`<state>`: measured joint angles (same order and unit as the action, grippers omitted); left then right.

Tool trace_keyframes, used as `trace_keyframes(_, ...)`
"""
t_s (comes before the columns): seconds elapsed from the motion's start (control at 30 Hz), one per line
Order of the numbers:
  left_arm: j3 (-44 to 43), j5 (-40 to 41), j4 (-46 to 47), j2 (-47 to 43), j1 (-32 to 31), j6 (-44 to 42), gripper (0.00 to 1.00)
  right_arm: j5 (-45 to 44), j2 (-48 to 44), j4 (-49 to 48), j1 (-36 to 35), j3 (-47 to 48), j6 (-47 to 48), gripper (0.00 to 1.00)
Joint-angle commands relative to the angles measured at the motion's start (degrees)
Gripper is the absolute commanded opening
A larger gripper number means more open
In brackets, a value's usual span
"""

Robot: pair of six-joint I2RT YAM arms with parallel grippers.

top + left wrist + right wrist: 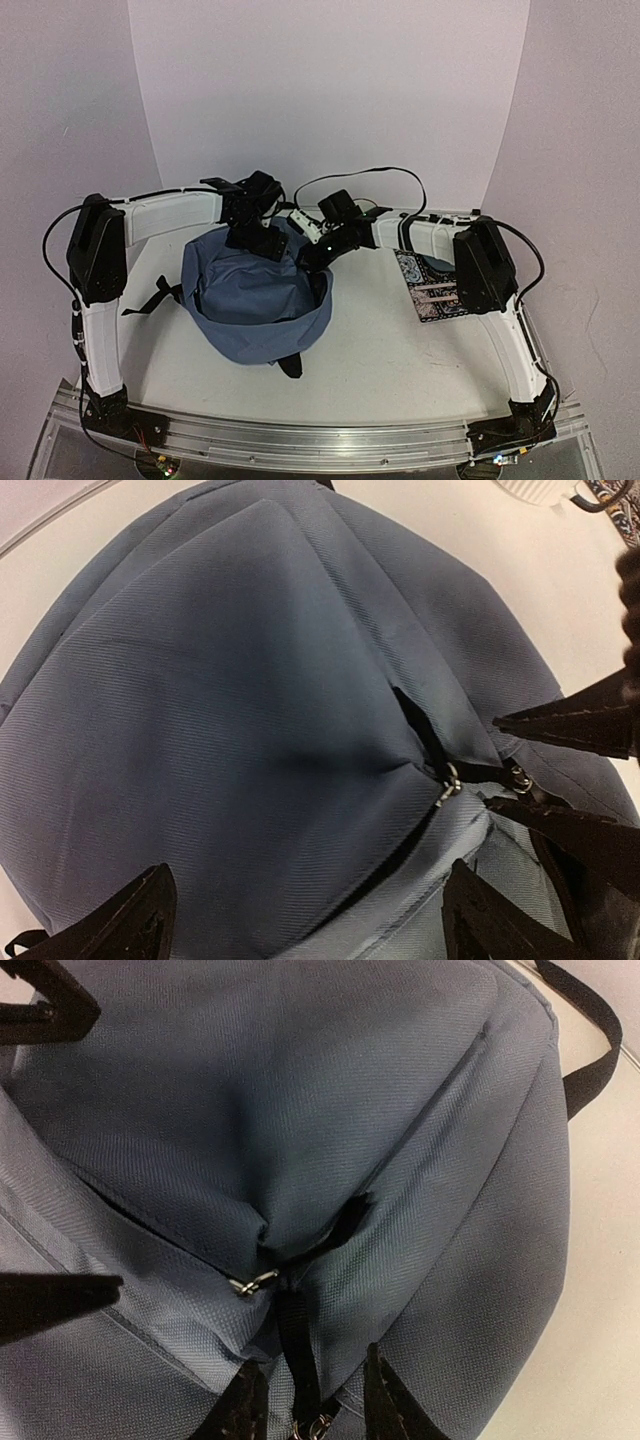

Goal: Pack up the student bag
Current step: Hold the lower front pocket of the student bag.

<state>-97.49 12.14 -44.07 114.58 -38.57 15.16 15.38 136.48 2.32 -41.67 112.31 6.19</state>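
Right gripper [312, 1365] fingers narrow, straddling black zipper pull [293, 1330] on blue backpack [300, 1110]; left gripper [307, 872] wide open above it.

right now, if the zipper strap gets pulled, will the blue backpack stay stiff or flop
Likely floppy: the backpack fabric creases and sags into folds, so it would probably drape. Pulling the zipper strap may just bunch cloth toward the right tool.
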Motion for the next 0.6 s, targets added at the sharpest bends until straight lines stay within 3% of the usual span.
trace_keyframes(0.0, 0.54, 0.29, -0.27, 0.13, 1.82, -0.42, 0.9, -0.31, 1.69, 3.26, 0.01, 3.05, 1.76, 0.32)
trace_keyframes(0.57, 6.23, -3.43, 0.47, -0.12, 3.85, 1.71, 0.73, -4.97, 4.75, 7.91, -1.17, 4.93, 6.72, 0.37)
